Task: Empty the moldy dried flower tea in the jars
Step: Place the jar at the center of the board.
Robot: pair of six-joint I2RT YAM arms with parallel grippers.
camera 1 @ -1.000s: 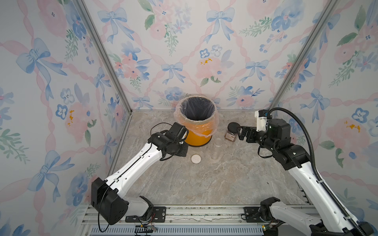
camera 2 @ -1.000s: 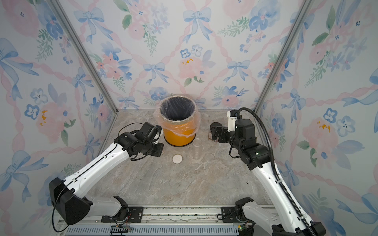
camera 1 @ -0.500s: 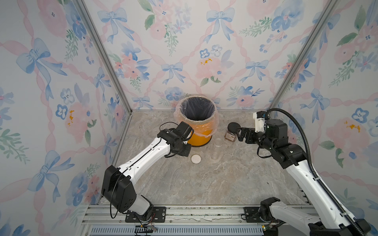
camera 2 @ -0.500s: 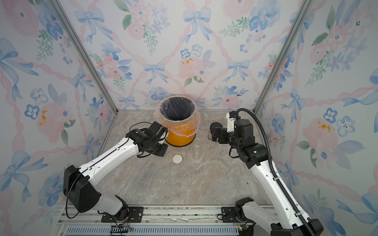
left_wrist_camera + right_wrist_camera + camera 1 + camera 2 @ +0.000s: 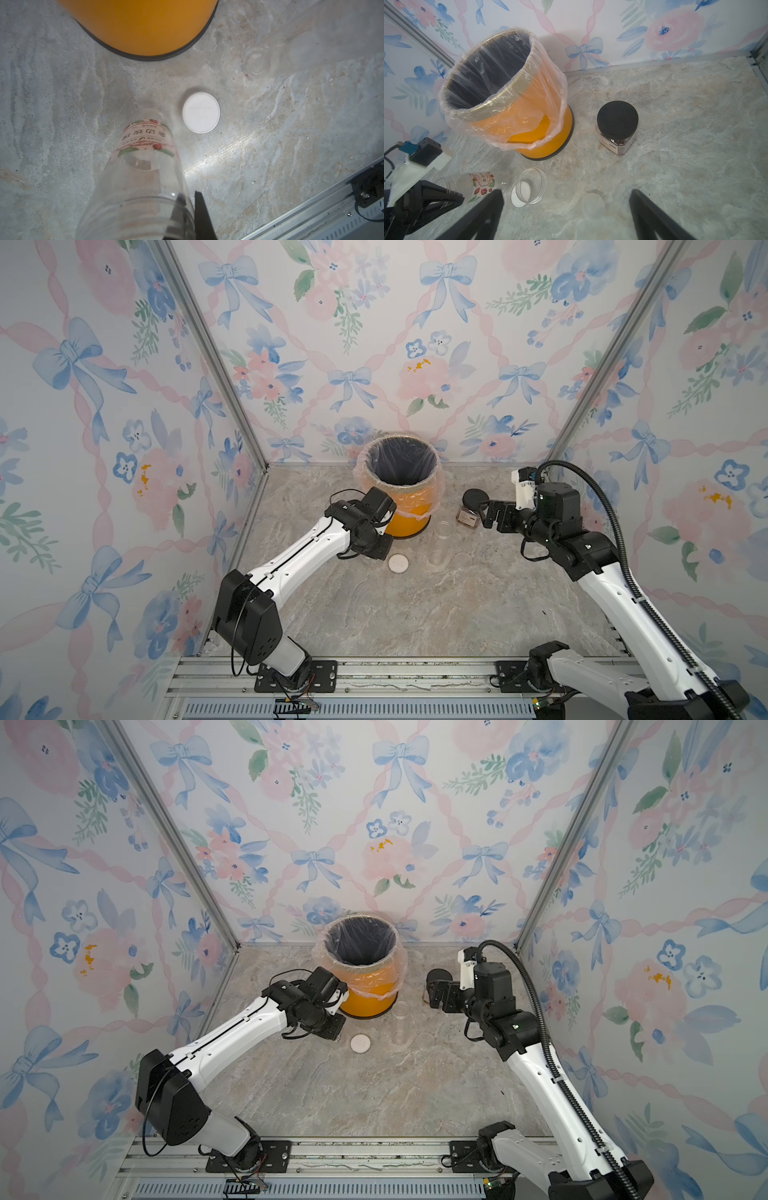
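My left gripper [image 5: 190, 197] is shut on the rim wall of a clear labelled jar [image 5: 145, 158], one finger inside and one outside. The jar tilts low over the table beside the white lid [image 5: 201, 112], and no tea shows in it. A squarish jar [image 5: 617, 126] with a black lid stands right of the orange bin [image 5: 508, 93], dark brown flower tea [image 5: 616, 142] showing through its wall. My right gripper [image 5: 564, 207] is open and empty, high above the table. In both top views the left wrist [image 5: 370, 531] hides the held jar.
An empty tall clear jar [image 5: 531, 188] and a translucent lid [image 5: 592, 204] stand on the marble table [image 5: 415, 614] in front of the lined bin [image 5: 398, 489]. Floral walls close in three sides. A metal rail [image 5: 374, 672] runs along the front.
My left arm has lowered the jar a little beside the white lid. The right arm has barely moved.
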